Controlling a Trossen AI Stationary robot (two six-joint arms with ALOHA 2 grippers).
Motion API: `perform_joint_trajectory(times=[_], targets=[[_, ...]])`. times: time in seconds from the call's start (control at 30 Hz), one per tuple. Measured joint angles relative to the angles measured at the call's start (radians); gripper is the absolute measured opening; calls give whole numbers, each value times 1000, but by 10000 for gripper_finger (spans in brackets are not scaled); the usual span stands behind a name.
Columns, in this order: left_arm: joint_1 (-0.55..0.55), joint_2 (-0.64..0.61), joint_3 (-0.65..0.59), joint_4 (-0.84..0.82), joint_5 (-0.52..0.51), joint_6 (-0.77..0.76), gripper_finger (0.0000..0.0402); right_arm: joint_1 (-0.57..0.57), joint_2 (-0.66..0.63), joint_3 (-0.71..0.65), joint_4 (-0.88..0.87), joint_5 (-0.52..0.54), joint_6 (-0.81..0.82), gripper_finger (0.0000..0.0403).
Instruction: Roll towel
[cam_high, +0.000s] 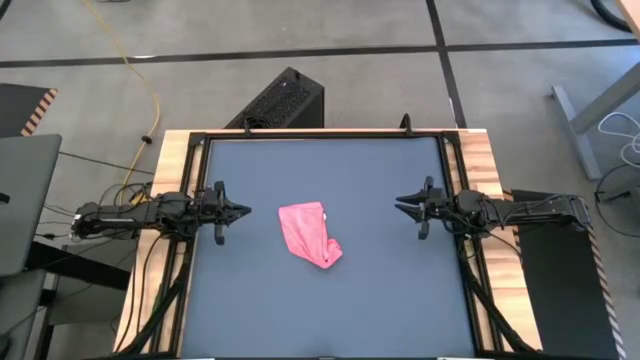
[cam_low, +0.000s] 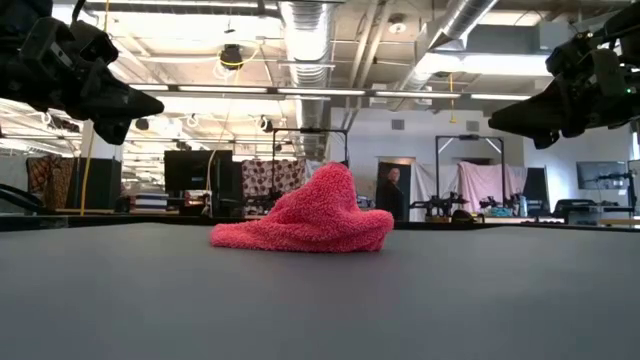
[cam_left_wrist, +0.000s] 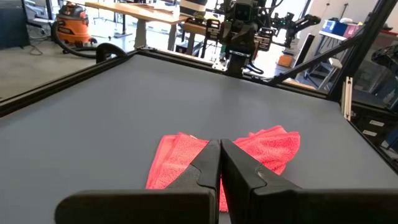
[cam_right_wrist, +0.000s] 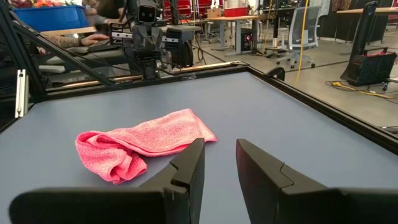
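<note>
I have the towel lying roughly mid-mat on the dark grey table mat, well apart from both arms, and it is not flat: one end is spread in a single layer while the other is bunched and folded over itself, so in the low view it humps up into a soft peak. That heap is why I judge the rolling has barely begun; the cloth looks as if it needs straightening before a tidy roll is possible, though from the wrist views I cannot tell how many layers are tucked under the bunched end. My left gripper hovers off the mat at the left side, pointed at the towel, with its jaws pressed together and holding nothing. My right gripper hangs opposite at the right side, also aimed inward, its jaws slightly spread with a clear gap and nothing between them. Parked facing each other like this, either arm can reach an edge of the cloth.
</note>
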Motion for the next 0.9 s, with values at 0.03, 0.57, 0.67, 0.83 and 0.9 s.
perform_joint_trajectory(times=[0.03,0.57,0.67,0.83,0.9], targets=[[0,0,0,0,0,0,0,0,0,0,0,0,0,121],[0,0,0,1,-17,206,0,0,0,0,0,0,0,121],[0,0,0,2,-21,415,0,0,0,0,0,0,0,121],[0,0,0,2,-24,676,0,0,0,0,16,0,2,121],[0,0,0,2,-25,733,0,-6,0,0,21,3,33,121]])
